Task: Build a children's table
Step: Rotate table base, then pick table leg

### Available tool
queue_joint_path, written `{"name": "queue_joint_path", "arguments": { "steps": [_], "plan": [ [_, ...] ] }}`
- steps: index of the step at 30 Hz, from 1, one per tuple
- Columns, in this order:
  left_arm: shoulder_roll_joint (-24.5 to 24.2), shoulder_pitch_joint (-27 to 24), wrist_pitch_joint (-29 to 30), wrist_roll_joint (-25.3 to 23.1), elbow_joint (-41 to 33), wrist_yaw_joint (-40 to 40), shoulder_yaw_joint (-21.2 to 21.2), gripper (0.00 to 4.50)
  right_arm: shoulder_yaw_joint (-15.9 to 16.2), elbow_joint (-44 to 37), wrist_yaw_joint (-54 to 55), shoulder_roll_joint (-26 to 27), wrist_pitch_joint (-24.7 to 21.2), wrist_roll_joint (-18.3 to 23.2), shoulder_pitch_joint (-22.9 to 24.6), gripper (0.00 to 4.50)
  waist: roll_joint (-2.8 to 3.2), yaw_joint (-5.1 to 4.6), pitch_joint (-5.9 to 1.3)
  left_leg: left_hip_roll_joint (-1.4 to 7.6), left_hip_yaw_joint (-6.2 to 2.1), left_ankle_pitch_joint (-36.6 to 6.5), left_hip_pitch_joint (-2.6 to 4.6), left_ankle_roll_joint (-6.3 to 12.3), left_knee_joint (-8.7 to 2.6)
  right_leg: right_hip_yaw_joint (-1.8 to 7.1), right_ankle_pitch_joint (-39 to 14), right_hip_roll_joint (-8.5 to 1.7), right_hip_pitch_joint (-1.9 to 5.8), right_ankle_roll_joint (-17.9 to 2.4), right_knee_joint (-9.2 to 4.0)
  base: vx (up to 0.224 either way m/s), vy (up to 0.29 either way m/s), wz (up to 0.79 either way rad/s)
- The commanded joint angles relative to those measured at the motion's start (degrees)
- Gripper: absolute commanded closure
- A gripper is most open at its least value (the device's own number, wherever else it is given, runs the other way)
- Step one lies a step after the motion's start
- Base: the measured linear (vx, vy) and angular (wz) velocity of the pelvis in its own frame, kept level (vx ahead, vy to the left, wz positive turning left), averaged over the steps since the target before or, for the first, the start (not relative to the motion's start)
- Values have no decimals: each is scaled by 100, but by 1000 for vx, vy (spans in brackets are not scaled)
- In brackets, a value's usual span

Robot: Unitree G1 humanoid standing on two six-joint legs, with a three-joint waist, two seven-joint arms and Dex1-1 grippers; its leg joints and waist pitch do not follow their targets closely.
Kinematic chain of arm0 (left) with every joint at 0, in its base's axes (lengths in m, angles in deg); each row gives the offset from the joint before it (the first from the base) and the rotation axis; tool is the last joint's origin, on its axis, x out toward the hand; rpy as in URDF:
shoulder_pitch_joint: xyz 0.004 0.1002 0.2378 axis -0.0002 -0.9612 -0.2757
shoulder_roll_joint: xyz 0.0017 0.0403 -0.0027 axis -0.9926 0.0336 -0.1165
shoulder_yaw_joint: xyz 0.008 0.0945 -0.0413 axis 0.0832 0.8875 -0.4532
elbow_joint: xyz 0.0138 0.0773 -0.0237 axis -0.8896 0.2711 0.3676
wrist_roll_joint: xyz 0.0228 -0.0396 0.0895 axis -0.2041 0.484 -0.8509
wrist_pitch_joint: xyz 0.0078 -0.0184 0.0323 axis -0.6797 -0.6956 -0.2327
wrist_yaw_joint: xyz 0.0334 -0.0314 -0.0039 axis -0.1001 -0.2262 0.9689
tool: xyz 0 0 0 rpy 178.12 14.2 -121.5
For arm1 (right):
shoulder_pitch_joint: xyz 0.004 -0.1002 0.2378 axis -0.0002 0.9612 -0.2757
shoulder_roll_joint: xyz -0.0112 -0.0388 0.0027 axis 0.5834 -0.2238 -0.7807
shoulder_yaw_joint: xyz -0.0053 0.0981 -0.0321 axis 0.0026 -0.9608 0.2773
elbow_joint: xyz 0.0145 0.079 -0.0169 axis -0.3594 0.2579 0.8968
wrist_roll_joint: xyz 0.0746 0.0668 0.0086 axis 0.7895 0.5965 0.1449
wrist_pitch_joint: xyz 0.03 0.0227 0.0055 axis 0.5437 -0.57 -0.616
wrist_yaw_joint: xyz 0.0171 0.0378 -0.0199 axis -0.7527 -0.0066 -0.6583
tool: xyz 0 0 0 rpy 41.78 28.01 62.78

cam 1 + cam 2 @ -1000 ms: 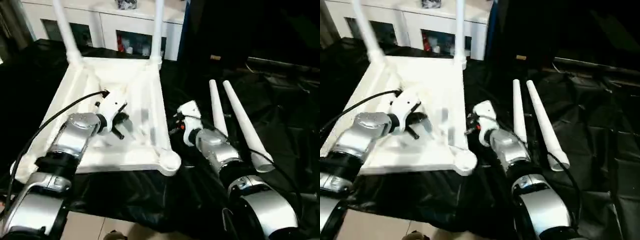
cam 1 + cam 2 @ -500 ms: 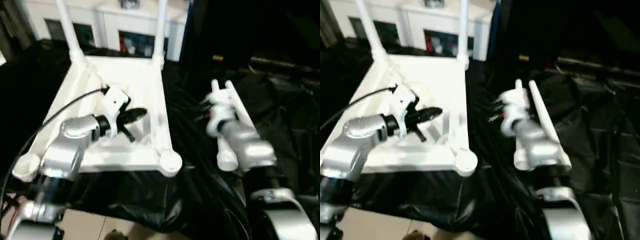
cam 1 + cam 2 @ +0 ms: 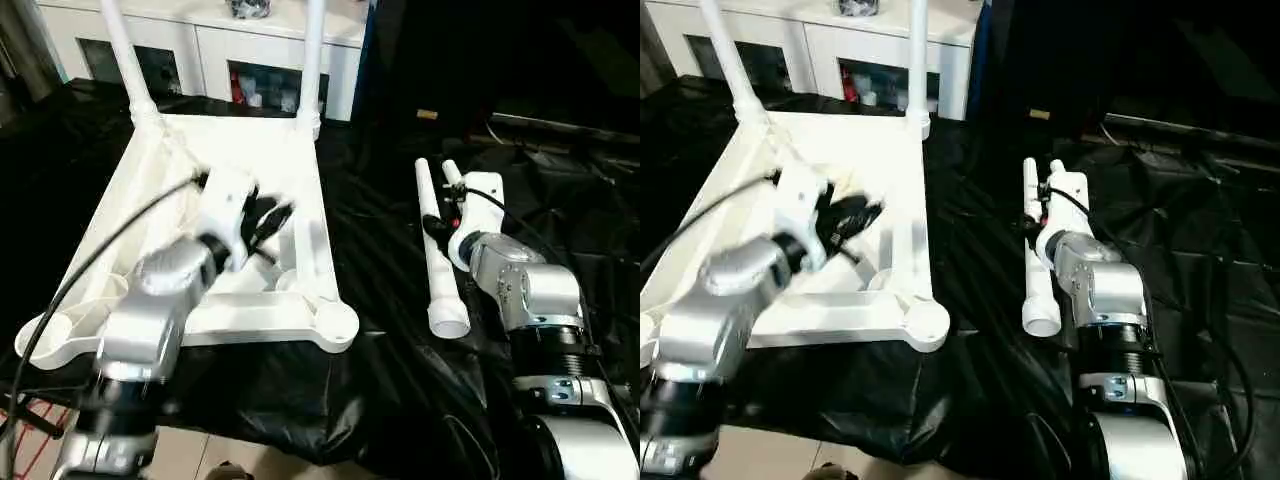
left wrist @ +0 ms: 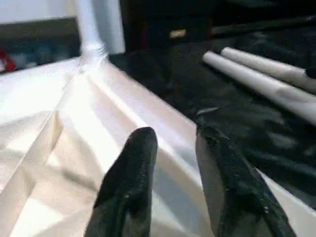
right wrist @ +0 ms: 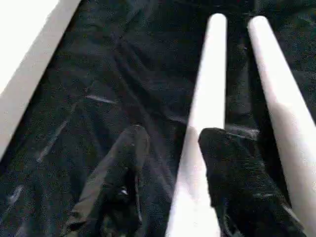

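Surface: black plastic sheet (image 3: pixel 400 380), creased, draped over the desk, with a strip of pale floor (image 3: pixel 260 455) below its near edge.
Background: white cabinet (image 3: pixel 215 45) with glass doors along the far side, and dark space to the right of it.
Top: white table top (image 3: pixel 300 150) lies upside down on the sheet at the left, ribbed underside facing up, with a round socket (image 3: pixel 335 322) at its near right corner.
Fitted legs: two legs stand upright in the far corners, one at the far left (image 3: pixel 125 60) and one at the far right (image 3: pixel 312 60).
Loose legs: two more legs lie side by side on the sheet to the right of the top, well apart from it. The left one (image 3: pixel 437 255) runs lengthwise away from the robot with its open wide end nearest. The right one (image 5: pixel 279 98) is mostly hidden by the right forearm in the head views.
Left tool (image 4: pixel 173 148): over the underside of the top, near its right rail, fingers parted with a gap between them and nothing held. Contact with the plastic cannot be told.
Right tool (image 5: pixel 168 143): low over the loose legs, fingers spread to either side of the left loose leg. The leg passes between them, and whether they touch it cannot be told.
Arms: silver left forearm (image 3: pixel 160 300) reaches over the top, with a black cable looping beside it. Right forearm (image 3: pixel 520 285) points along the loose legs.
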Motion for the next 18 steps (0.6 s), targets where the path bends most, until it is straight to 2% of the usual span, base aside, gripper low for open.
{"name": "queue_joint_path", "arguments": {
  "steps": [1, 2, 3, 4, 6, 10, 11, 15, 16, 17, 18],
  "plan": [
    [-26, -4, -45, 70, -92, 23, 28, 273, 60, -162, 52, -82, -305, -68, 49, 228, 1, 18, -402, 32, 10, -770, 60, -159, -336, 347, -850, -398, 327, -417, -432, 0, 0, 0],
    [-33, -16, -56, 88, -107, 47, 35, 252, 70, -176, 71, -87, -351, -72, 60, 209, 8, 18, -401, 32, 12, -772, 59, -162, -333, 351, -835, -402, 324, -431, -434, 0, 0, 0],
    [-66, -7, -104, 66, -113, 106, 86, 252, 63, -199, 90, -88, -393, -66, 69, 209, -39, 22, -399, 29, 22, -798, 65, -156, -331, 349, -883, -406, 320, -439, -448, 0, 0, 0],
    [-146, 28, -115, -44, -118, 127, 165, 244, 54, -217, 102, -95, -458, -48, 47, 199, -16, 42, -396, 33, 14, -815, 64, -162, -339, 350, -957, -416, 321, -432, -440, 0, 0, 0],
    [-163, 62, -102, -112, -91, 103, 170, 224, 25, -179, 148, -95, -471, -41, 5, 181, -14, 47, -392, 39, 14, -843, 73, -184, -343, 351, -998, -413, 308, -383, -448, 0, 0, 0],
    [-127, 136, -240, -251, 167, -116, 106, 192, -9, 12, 243, -95, -370, -81, -53, 146, 63, 54, -391, 33, 10, -934, 86, -265, -341, 357, -1022, -411, 302, -362, -465, 0, 0, 0],
    [-135, 144, -266, -277, 235, -140, 116, 185, 31, 25, 231, -114, -366, -101, -47, 141, 28, 46, -398, 25, 12, -946, 79, -276, -337, 355, -1011, -405, 318, -342, -461, 0, 0, 0],
    [-120, 205, -356, -238, 379, -170, 125, 150, 223, 39, 184, -219, -331, -202, -33, 106, 60, 56, -407, 30, 0, -914, 84, -296, -336, 352, -882, -406, 322, -383, -445, 0, 0, 0],
    [-116, 211, -361, -228, 387, -171, 123, 144, 234, 52, 189, -225, -319, -213, -37, 100, 56, 53, -407, 28, 2, -914, 78, -298, -333, 353, -869, -406, 325, -395, -449, 0, 0, 0],
    [-47, 234, -495, -247, 454, -273, 88, 144, 203, 205, 266, -215, -306, -220, -113, 100, 25, 58, -413, 21, 7, -900, 75, -286, -327, 352, -842, -405, 333, -415, -443, 0, 0, 0],
    [-18, 246, -710, -341, 489, -363, 110, 134, 136, 330, 322, -208, -385, -189, -197, 97, 32, 56, -409, 17, 9, -919, 77, -281, -327, 353, -882, -408, 331, -441, -449, 0, 0, 0]
  ]
}}
